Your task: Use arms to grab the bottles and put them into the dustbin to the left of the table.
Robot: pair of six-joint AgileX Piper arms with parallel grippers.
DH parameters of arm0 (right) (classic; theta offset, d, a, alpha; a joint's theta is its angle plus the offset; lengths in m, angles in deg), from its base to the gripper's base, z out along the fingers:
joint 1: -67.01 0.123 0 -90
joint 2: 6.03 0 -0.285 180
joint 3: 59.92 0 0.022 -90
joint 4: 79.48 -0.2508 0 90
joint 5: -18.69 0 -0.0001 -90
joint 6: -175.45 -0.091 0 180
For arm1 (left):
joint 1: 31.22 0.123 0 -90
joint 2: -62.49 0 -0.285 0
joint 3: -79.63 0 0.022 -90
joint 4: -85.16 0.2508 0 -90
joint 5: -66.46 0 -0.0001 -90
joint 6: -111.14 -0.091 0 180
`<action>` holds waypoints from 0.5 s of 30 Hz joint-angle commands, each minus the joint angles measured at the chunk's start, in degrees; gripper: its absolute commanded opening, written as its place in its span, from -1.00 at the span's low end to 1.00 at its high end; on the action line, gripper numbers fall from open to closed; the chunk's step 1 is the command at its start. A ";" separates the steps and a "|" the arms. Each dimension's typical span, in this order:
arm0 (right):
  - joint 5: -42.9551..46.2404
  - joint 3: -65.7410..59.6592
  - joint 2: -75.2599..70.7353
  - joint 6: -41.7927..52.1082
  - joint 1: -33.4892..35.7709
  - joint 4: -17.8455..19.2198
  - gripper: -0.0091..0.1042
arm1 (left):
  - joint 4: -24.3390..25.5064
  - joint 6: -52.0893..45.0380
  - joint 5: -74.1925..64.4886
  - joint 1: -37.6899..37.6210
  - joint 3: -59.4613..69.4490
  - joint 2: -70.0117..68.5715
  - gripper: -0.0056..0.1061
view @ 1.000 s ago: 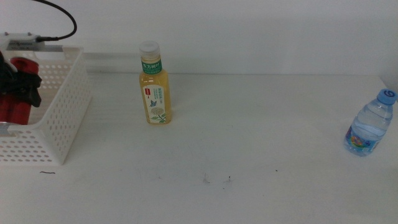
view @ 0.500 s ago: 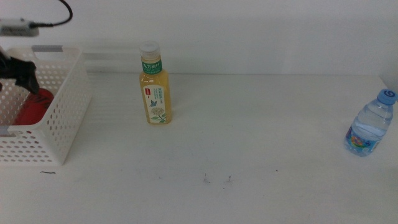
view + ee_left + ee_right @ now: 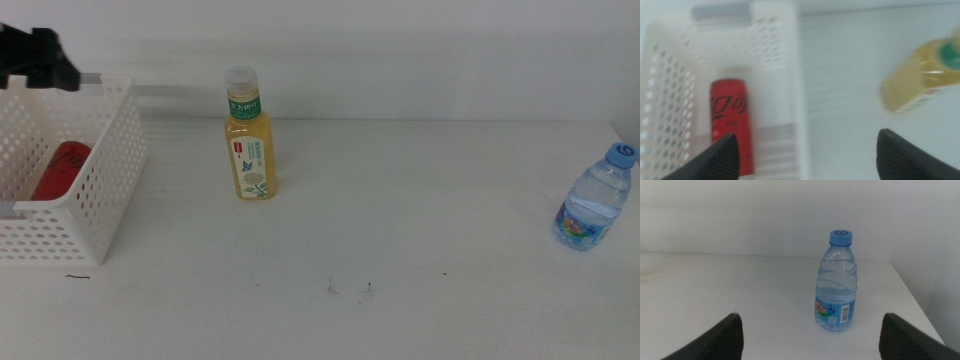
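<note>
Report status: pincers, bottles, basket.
Left pincer open above the basket; right pincer open, facing the water bottle. Red can lying in basket. Tea bottle upright on table, nothing blocking.

The red can (image 3: 730, 123) lies on its side on the floor of the white perforated dustbin (image 3: 105, 170) at the table's (image 3: 400, 230) left end. The yellow tea bottle (image 3: 248, 140), white-capped with a green label, stands upright just right of the dustbin. The clear blue-capped water bottle (image 3: 595, 200) stands upright near the right edge.
</note>
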 commanded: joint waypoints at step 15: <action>0.57 -0.22 -0.21 0.22 -0.41 0.23 0.63 | -5.34 1.53 30.25 -21.22 32.45 -26.03 0.78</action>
